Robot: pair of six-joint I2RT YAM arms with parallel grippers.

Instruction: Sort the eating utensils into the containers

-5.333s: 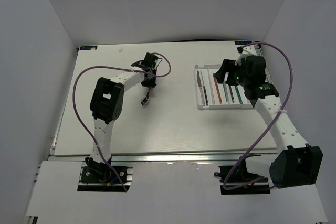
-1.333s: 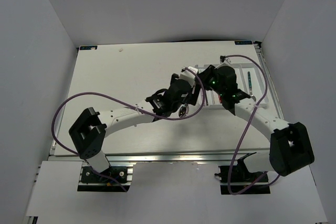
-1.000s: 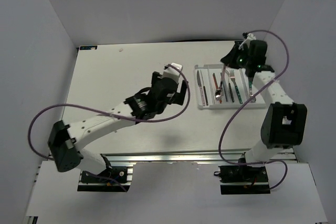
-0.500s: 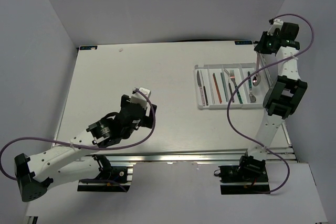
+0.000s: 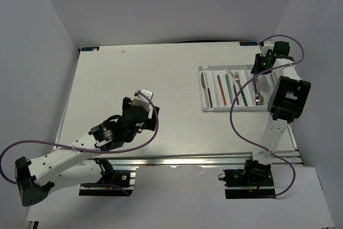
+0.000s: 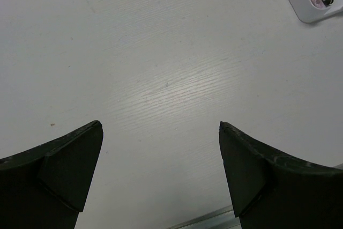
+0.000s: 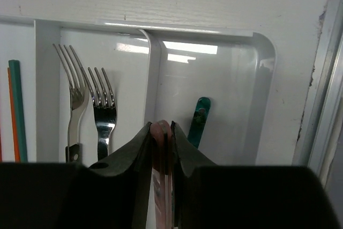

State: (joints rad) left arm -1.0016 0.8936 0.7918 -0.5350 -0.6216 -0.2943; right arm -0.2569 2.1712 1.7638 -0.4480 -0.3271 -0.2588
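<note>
Right gripper (image 7: 161, 128) pinching 1 pink-handled utensil (image 7: 161, 151): likely light, stiff, slick, so hold mid-handle. Left gripper (image 6: 159, 128) spread wide, empty.

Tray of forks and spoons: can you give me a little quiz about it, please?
1. True or false: the left gripper holds a fork.
2. How many forks lie side by side in the right wrist view?
3. The handle pinched by the right gripper is: A pink, B teal, C grey.
Key: 1 false; 2 two; 3 A.
</note>
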